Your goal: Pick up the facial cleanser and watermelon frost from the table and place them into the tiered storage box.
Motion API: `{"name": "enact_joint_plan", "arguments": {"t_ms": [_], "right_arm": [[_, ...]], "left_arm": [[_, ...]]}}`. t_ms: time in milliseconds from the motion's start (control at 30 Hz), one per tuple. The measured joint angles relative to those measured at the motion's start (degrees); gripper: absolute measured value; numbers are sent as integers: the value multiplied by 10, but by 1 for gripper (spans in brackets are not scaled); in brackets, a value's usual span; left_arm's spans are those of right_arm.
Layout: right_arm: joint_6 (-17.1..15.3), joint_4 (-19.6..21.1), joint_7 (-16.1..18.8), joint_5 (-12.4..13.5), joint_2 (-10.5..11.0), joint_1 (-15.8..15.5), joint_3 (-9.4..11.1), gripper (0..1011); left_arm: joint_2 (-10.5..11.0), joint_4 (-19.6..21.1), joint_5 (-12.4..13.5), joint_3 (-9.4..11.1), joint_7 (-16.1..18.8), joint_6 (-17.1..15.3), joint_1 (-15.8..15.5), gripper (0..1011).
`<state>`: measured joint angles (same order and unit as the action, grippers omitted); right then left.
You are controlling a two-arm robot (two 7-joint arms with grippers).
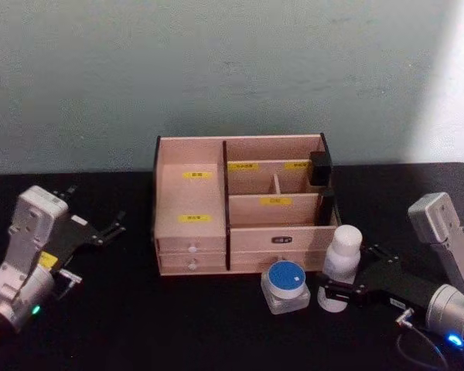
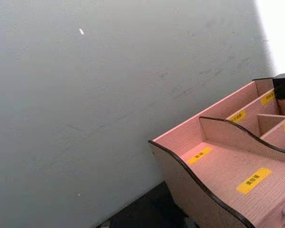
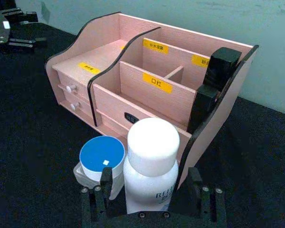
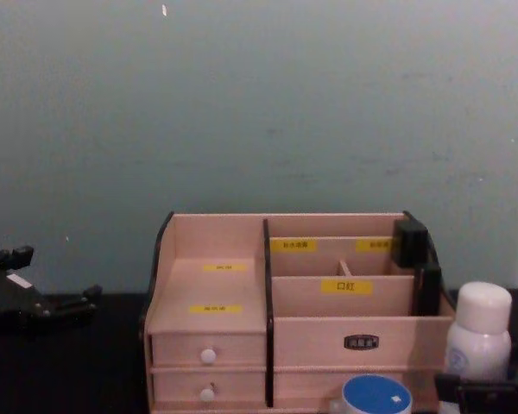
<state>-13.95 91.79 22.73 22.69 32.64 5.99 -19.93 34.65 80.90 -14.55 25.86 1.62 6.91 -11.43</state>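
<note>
Head view: the tiered storage box [image 1: 251,232] sits on the black table [image 1: 216,332] at 12 o'clock from the robot, open tiers facing it. Neither task item is in a compartment yet. White-capped facial cleanser bottle [image 1: 342,251] stands upright at the box's 4 o'clock, just beside its front right corner. Blue-lidded clear jar [image 1: 286,284], which I take for the watermelon frost, sits at the bottle's 8 o'clock, just beside it, in front of the drawers.

Right hand [image 3: 151,185] reaches in from 4 o'clock, low to the table, spread wide with the bottle between its fingers [image 3: 106,179]. Right wrist view shows a gap on each side, so nothing is gripped. One finger sits in the slot between bottle and jar. The low placement is probably meant to catch the straight body under the cap.

Judgement: the grasp is lined up and closing comes next. The jar is close enough to get nudged.

Left hand [image 1: 93,212] is at the box's 9 o'clock, well apart, spread open, holding nothing. It looks parked, likely so the way to the tiers is free for the right arm.
</note>
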Motion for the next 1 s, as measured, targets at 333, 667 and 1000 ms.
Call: {"name": "enact_joint_plan", "arguments": {"t_ms": [333,667,1000], "right_arm": [[0,1,1,1,1,0,1,892],[0,1,1,2,1,-1,1,622],[1,2,2,3,2,-2,2,591]], "left_arm": [[0,0,0,0,0,0,0,1001],[0,0,0,0,0,0,0,1001],[0,0,0,0,0,0,0,1001]]}}
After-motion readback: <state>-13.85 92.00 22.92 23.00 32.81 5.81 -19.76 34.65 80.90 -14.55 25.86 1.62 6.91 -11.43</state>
